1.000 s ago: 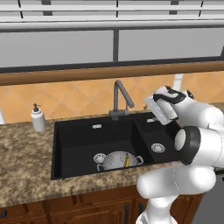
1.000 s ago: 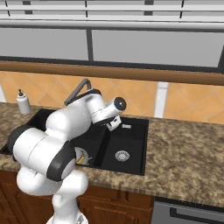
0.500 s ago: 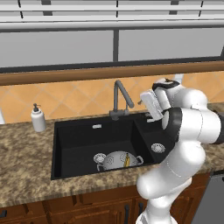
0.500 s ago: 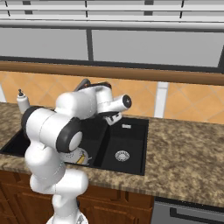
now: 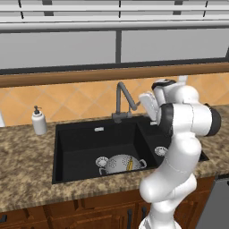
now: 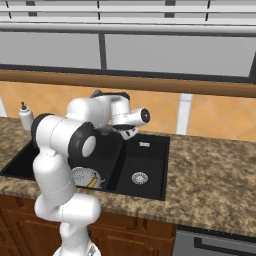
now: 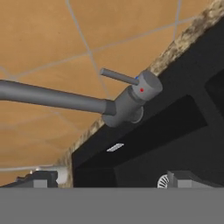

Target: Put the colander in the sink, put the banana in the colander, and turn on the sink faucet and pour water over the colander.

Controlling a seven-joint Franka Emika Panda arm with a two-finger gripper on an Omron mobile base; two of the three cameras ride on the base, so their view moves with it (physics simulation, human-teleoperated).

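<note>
The silver-grey colander (image 5: 120, 163) sits in the larger basin of the black sink (image 5: 82, 143), with the yellow banana (image 5: 129, 164) lying inside it. From the right base view the colander (image 6: 82, 176) and banana (image 6: 93, 182) peek out behind my arm. The dark grey sink faucet (image 5: 122, 100) stands at the sink's back edge. My hand (image 5: 148, 106) hovers just right of it, apart from it. My gripper (image 7: 111, 180) is open and empty, facing the faucet body (image 7: 130, 104) and its small side lever (image 7: 117, 76). No water is in view.
A white soap dispenser (image 5: 39, 121) stands on the granite counter left of the sink. The smaller right basin has a round silver drain (image 6: 139, 177). An orange tiled backsplash and a wooden ledge rise right behind the faucet.
My hand has drifted left toward the faucet while the arm's elbow swung up and round. The jaws stayed open. Colander and banana have not moved.
</note>
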